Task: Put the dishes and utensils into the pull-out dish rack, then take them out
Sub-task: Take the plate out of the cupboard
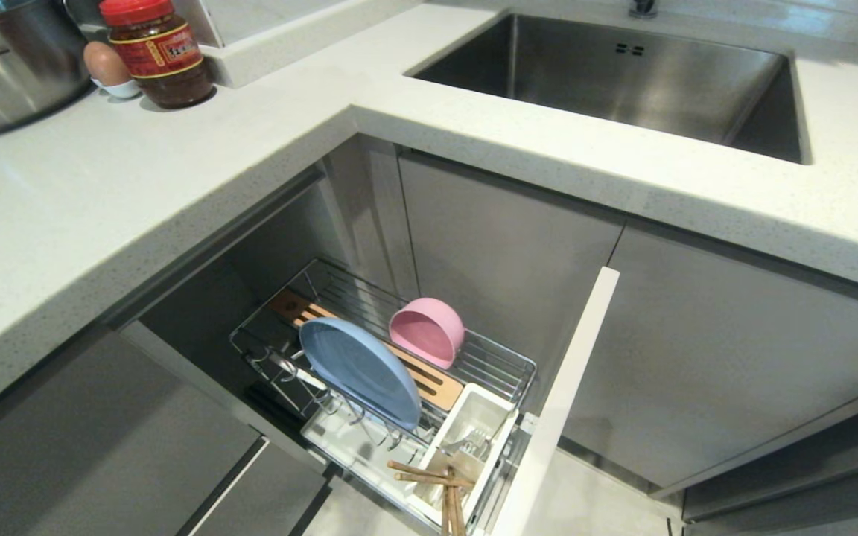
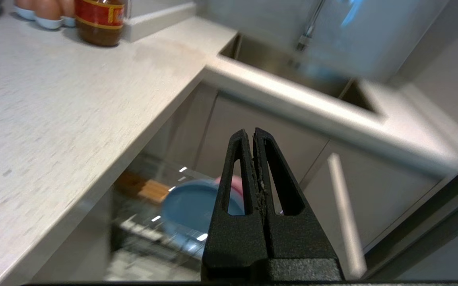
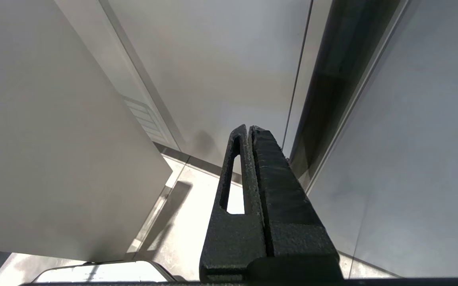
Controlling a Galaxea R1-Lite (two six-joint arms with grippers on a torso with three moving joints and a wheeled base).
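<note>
The pull-out dish rack [image 1: 507, 365] stands drawn out below the counter corner, its white front panel [image 1: 563, 402] at the near end. A light-blue plate [image 1: 358, 371] stands on edge in the prongs, and a pink bowl [image 1: 429, 331] lies tipped on its side behind it. Wooden chopsticks [image 1: 440, 487] and a silver fork [image 1: 474, 444] rest in the white utensil cup [image 1: 474, 417]. My left gripper [image 2: 251, 133] is shut and empty, well above and short of the rack, with the plate [image 2: 189, 206] showing blurred beyond it. My right gripper [image 3: 248, 129] is shut and empty beside cabinet fronts. Neither arm shows in the head view.
A white counter [image 1: 101, 208] wraps the corner above the rack. A steel sink [image 1: 623, 82] lies at the back right. A steel pot [image 1: 4, 63], an egg [image 1: 105, 63] and a red-lidded jar [image 1: 157, 48] stand at the back left. Grey cabinet doors [image 1: 697, 350] flank the rack.
</note>
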